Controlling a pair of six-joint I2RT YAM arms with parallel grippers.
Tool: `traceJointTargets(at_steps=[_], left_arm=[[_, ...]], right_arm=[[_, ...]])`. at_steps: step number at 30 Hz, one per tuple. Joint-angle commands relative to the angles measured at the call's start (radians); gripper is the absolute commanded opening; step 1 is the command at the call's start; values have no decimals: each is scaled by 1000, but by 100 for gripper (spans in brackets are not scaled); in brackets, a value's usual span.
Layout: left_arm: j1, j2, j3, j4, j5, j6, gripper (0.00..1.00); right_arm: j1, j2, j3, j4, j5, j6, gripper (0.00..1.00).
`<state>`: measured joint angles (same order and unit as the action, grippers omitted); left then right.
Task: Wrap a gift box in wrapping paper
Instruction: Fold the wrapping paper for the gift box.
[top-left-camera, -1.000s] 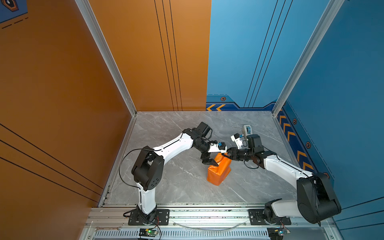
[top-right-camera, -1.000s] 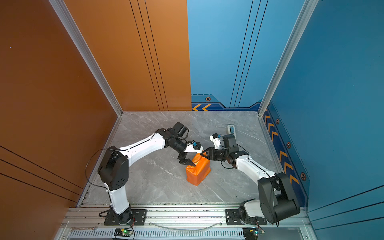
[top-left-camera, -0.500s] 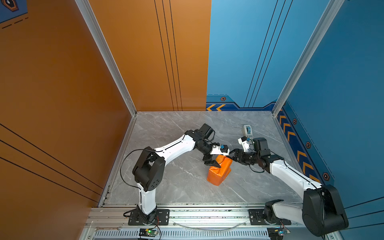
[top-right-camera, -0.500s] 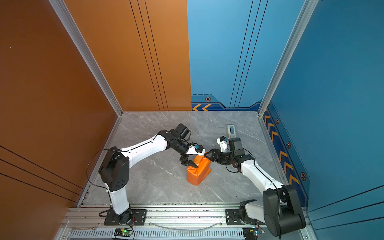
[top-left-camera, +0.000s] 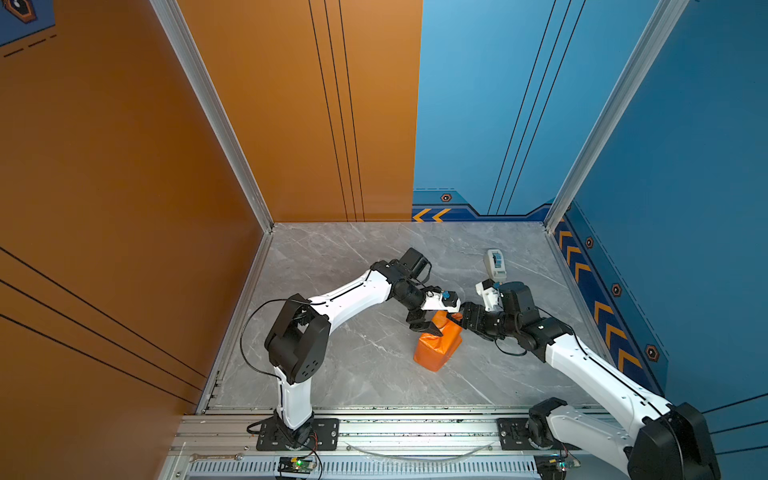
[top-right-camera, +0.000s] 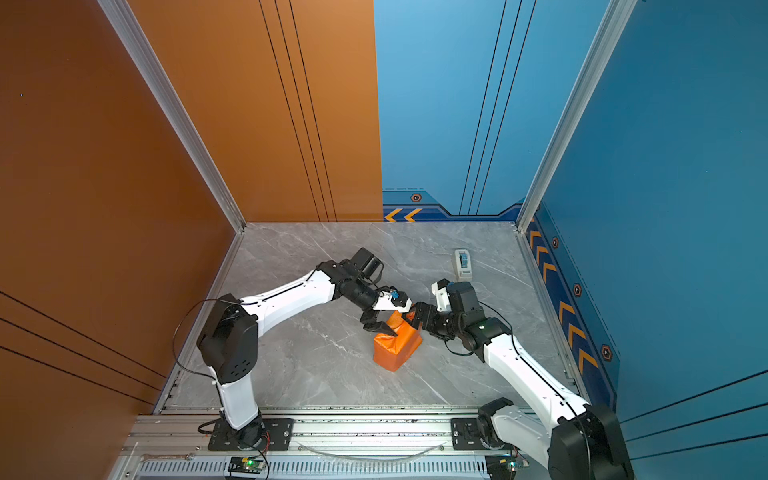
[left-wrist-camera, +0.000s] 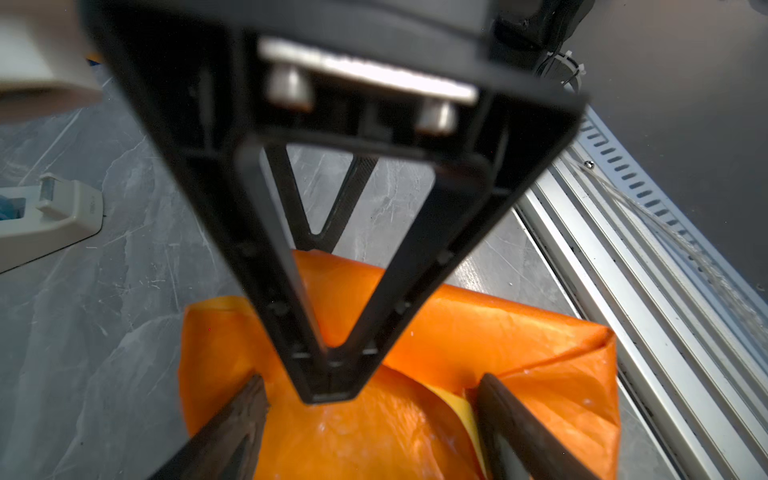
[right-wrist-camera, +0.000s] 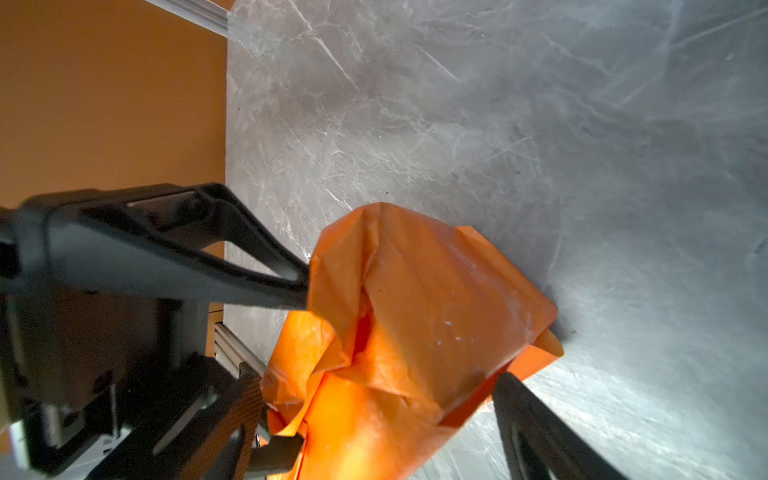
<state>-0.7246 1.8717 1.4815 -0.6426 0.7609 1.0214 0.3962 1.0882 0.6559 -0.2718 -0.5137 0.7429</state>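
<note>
The wrapping paper (top-left-camera: 437, 347) (top-right-camera: 395, 345) lies as a crumpled orange bundle mid-table, with a strip of its pale yellow face (left-wrist-camera: 457, 405) showing at a loose flap. The gift box is hidden inside it. My left gripper (top-left-camera: 424, 326) (left-wrist-camera: 370, 382) is open, its fingers (left-wrist-camera: 237, 415) straddling the bundle's far end from above. My right gripper (top-left-camera: 460, 318) (right-wrist-camera: 376, 384) is open too, reaching in from the right with paper between its fingers (right-wrist-camera: 523, 415). In the left wrist view one right finger crosses above the paper between the left jaws.
A white tape dispenser (top-left-camera: 496, 264) (top-right-camera: 462, 262) (left-wrist-camera: 54, 216) stands behind the right arm near the back right. The orange wall (right-wrist-camera: 108, 95) bounds the left side. An aluminium rail (left-wrist-camera: 648, 291) runs along the table's front edge.
The right gripper has opened wide and let go of the paper, its arm shifting slightly toward the front. The left gripper has edged closer over the bundle.
</note>
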Motion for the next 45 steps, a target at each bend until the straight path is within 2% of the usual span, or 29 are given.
traceJointTargets(at_steps=[1, 3, 7, 10, 17, 23, 27, 34, 43, 45], left_arm=[[-37, 33, -38, -144, -49, 45, 80], [-38, 29, -33, -144, -46, 39, 80], [-31, 9, 0, -143, -8, 16, 82], [-14, -16, 35, -143, 45, 4, 84], [43, -59, 73, -63, 146, -60, 85], [44, -9, 67, -63, 64, -35, 84], [45, 20, 67, -63, 58, -32, 83], [1, 31, 23, -63, -12, 11, 84], [-9, 19, -46, -60, -66, -14, 85], [-11, 11, -85, -25, -80, -73, 85]], right_arm=[[30, 41, 8, -19, 61, 46, 89], [36, 59, 19, -46, 86, 27, 85], [16, 88, -4, -108, 115, -12, 57], [-12, 91, -39, -110, 106, -20, 49], [-29, 61, -78, -80, 82, -30, 47], [-34, 62, -79, -65, 62, -47, 47], [-34, 63, -83, -53, 51, -50, 47], [-39, 60, -86, -42, 46, -48, 47], [-49, 56, -83, -9, 29, -44, 50], [-50, 60, -81, 7, 16, -42, 52]])
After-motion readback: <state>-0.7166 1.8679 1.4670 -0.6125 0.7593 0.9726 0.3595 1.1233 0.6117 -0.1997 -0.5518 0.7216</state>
